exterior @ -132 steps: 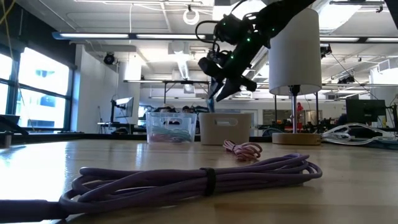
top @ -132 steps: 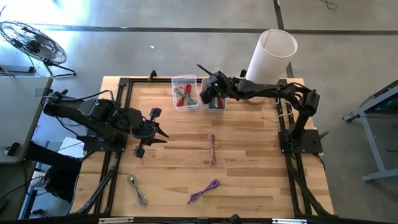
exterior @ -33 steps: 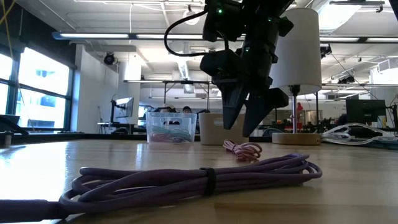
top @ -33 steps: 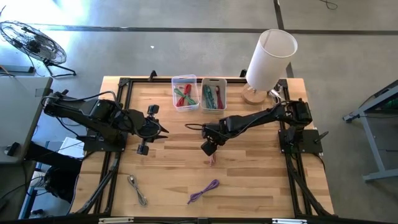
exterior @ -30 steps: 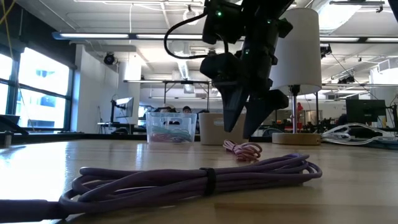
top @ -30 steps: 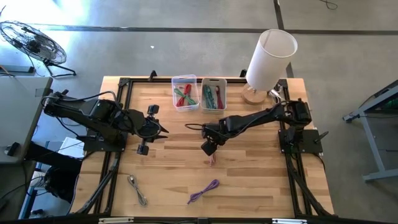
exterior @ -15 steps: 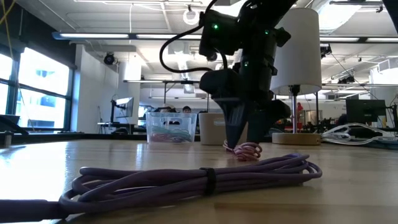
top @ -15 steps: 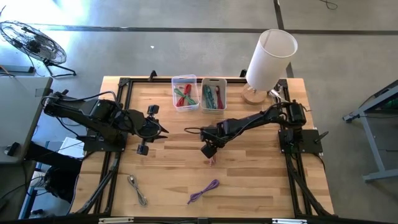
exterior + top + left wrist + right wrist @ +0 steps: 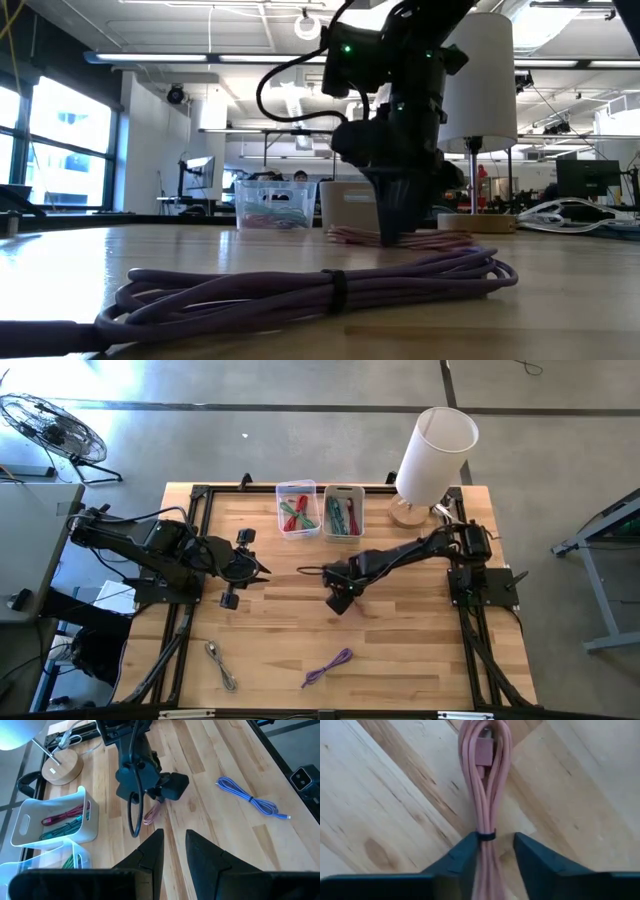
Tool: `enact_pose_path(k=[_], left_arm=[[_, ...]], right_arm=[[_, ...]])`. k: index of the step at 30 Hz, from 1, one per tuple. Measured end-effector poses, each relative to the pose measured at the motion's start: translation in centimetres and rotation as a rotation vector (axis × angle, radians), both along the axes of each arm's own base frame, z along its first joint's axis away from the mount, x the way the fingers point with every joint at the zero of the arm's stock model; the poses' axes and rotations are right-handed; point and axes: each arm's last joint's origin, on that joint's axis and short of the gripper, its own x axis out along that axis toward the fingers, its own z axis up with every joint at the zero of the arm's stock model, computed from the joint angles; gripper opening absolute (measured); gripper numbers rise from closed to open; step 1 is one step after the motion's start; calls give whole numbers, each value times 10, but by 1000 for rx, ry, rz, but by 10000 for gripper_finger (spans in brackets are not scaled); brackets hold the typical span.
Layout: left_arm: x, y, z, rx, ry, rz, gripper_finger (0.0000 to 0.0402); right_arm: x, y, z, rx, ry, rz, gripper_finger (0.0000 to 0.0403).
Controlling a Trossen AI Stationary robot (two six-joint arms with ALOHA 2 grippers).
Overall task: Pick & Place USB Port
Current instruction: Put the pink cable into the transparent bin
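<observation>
Right gripper has dropped onto pink USB cable at tabletop centre, fingers straddling it, closing. Left gripper at nine o'clock, fingers slightly parted, empty.

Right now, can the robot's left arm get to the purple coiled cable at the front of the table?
Probably yes. The purple coiled cable lies on bare wood with nothing around it, and the left hand waits off to the side with no obstacle between. The right hand is busy at the pink bundled cable, farther back.
</observation>
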Motion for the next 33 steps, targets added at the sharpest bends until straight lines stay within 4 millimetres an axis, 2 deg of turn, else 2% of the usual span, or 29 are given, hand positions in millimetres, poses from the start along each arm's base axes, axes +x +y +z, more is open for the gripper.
enact_pose_path(k=[4,6,14,20,22,25,30,33], left_arm=[[0,0,0,-3,1,-4,78],[0,-1,0,-12,3,-14,78],[0,-1,0,-19,4,-18,78],[7,-4,10,-122,-111,-37,78],[9,-6,15,-122,-161,-82,78],[9,-7,17,-111,-182,-115,78],[10,-6,18,-89,-201,-103,78],[10,-3,19,-27,-222,-10,83]], right_arm=[[-3,-5,-1,-19,33,56,38],[-4,-6,-1,-27,40,98,17],[-7,-10,0,-16,69,146,14],[-5,0,19,-7,-53,203,14],[-7,5,38,-7,-123,216,7],[-14,16,83,-18,-280,245,6],[-44,33,157,-104,-547,297,6],[-68,40,200,-174,-724,322,6]])
